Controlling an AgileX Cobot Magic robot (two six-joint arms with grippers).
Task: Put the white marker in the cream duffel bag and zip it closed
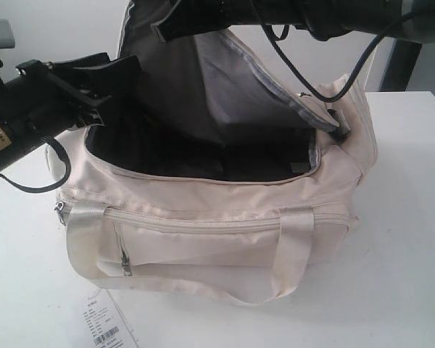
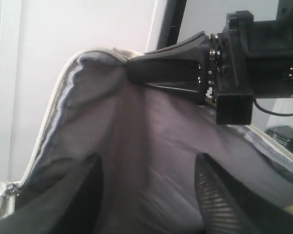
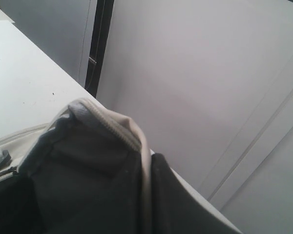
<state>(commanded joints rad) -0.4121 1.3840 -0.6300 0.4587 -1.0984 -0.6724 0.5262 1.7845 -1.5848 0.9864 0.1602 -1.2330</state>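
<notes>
The cream duffel bag (image 1: 225, 232) stands on the white table with its top unzipped and its dark inside showing. Its lid flap (image 1: 203, 87) is lifted upright, grey lining facing front. My right gripper (image 1: 159, 30) is shut on the flap's zipper edge (image 3: 132, 139), and the left wrist view shows it pinching there (image 2: 136, 68). My left gripper (image 1: 119, 72) hovers open over the bag's left end, empty, its fingers (image 2: 90, 195) spread before the lining (image 2: 146, 146). The white marker is out of view.
A white paper tag with a barcode (image 1: 109, 328) lies on the table (image 1: 406, 254) before the bag. One looped strap handle hangs down the front over the zip pocket (image 1: 127, 264). A black cable (image 1: 326, 90) droops from the right arm.
</notes>
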